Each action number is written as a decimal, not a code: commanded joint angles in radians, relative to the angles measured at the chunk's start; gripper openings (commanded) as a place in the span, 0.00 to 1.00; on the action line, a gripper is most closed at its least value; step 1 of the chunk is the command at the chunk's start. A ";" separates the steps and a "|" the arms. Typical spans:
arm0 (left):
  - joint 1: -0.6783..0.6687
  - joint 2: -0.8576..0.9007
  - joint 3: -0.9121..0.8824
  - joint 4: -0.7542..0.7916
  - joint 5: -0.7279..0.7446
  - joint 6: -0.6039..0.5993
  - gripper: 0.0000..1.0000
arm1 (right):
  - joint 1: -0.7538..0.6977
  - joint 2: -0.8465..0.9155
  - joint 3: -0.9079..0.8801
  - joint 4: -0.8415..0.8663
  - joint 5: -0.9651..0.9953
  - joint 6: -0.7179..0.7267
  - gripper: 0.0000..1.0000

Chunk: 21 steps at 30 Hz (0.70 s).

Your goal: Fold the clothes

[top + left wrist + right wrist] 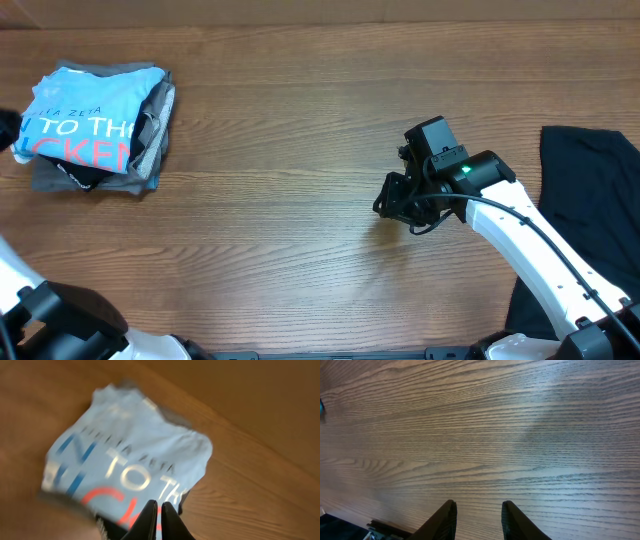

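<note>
Worktop (300, 120): wood grain, bare across the middle.

Surroundings: a loose black garment (590, 190) lies spread at the right edge, unfolded, its inner side passing under the white right arm (540, 250). It is well apart from the folded stack. Nothing lies between the two.

Task item: the sky-blue T-shirt (85, 120) sits folded at the far left corner of the worktop, on top of a grey shirt (157, 140) that sticks out along its right side. A black shirt (75, 177) shows at its near edge.

Orientation: the folded blue shirt is a rough rectangle. Its long axis runs left-right along the worktop, slightly tilted. The white and pink-red lettering faces up and reads left to right in the overhead view.

Left gripper (159, 506): clenched, fingers together and nothing visible between them, above the blue shirt's lettered edge. The left wrist view is motion-blurred, but the gripper is well clear of the cloth.

Right gripper (478, 504): released, jaws apart and holding nothing, over bare wood right of centre, between stack and black garment.
</note>
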 commanded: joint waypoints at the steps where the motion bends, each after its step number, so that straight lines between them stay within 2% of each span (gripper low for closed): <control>1: -0.113 0.098 -0.025 0.042 -0.188 0.014 0.08 | -0.002 -0.010 0.015 0.003 0.006 -0.003 0.33; 4: -0.154 0.254 -0.026 0.040 -0.312 -0.052 0.06 | -0.002 -0.011 0.015 0.002 0.006 -0.003 0.33; 7: -0.156 0.358 -0.026 -0.005 -0.315 -0.074 0.04 | -0.002 -0.011 0.015 -0.004 0.006 -0.002 0.33; 11: -0.166 0.399 -0.025 -0.054 -0.313 -0.053 0.05 | -0.002 -0.011 0.015 -0.001 0.007 -0.003 0.33; 13: -0.177 0.366 -0.018 -0.076 -0.312 -0.025 0.06 | -0.002 -0.015 0.016 0.012 0.008 -0.003 0.32; 17: -0.199 0.192 0.019 -0.116 -0.236 0.015 0.15 | -0.002 -0.077 0.066 0.024 0.088 -0.020 0.32; 21: -0.246 -0.098 0.096 -0.247 -0.151 0.105 0.34 | -0.002 -0.195 0.222 0.025 0.102 -0.141 0.33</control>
